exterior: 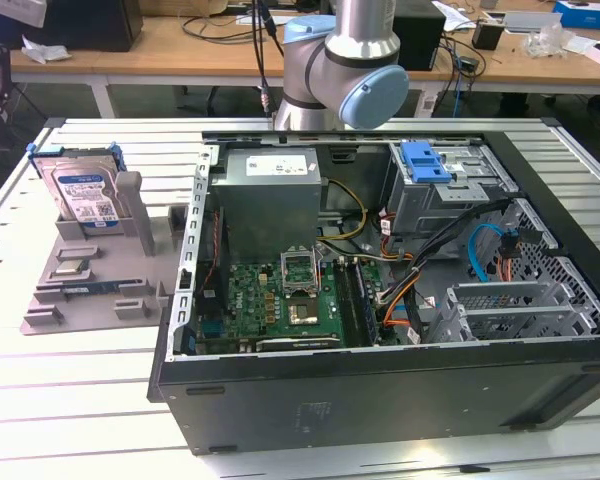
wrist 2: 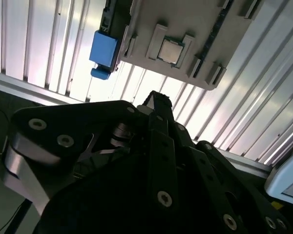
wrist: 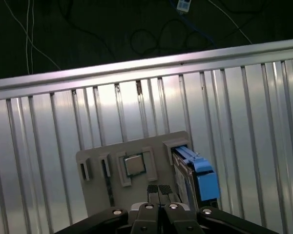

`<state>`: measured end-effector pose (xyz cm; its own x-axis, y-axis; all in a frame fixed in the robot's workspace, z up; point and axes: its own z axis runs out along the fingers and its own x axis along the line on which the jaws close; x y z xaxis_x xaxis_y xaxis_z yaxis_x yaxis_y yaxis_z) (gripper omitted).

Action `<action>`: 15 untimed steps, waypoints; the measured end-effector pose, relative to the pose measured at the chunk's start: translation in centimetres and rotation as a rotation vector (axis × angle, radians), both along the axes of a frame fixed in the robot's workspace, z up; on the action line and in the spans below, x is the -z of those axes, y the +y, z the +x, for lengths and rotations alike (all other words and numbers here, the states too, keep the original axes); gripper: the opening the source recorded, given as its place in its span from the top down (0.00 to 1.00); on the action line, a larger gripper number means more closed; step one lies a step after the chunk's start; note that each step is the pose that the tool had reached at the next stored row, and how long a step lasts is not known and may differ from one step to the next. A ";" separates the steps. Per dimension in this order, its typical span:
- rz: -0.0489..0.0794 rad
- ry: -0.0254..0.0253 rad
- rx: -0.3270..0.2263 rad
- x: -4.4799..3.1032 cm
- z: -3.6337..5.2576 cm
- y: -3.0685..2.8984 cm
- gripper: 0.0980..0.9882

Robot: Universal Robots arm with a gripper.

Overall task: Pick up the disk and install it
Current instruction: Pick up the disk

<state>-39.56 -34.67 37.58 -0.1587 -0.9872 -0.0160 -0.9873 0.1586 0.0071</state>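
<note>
The disk [exterior: 83, 190], silver-grey with a white-and-blue label and a blue bracket, stands on edge in a grey holder [exterior: 80, 290] on the slatted table, at the exterior view's left. In the first wrist view the disk [wrist: 198, 178] shows from above beside a square chip [wrist: 135, 165] in the same holder. My gripper [wrist: 158, 189] hangs well above the holder, fingers together and nothing between them. The second wrist view shows the disk's blue bracket [wrist 2: 103, 51] and the gripper [wrist 2: 158, 99] from behind.
An open computer case [exterior: 380, 390] fills the middle of the table, with a motherboard [exterior: 290, 295], cables and a blue-tabbed drive cage [exterior: 425, 160] inside. The arm's base [exterior: 340, 60] rises behind the case. The table edge [wrist: 136, 68] lies just beyond the holder.
</note>
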 end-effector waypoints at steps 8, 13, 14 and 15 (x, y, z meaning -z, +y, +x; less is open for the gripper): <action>-0.001 -0.0001 0.018 0.01 0.00 0.01 0.98; -0.001 0.0000 0.022 0.01 0.00 0.00 0.71; -0.001 0.0000 0.022 0.01 0.00 0.01 0.71; -0.001 0.0000 0.023 0.01 0.00 0.01 0.64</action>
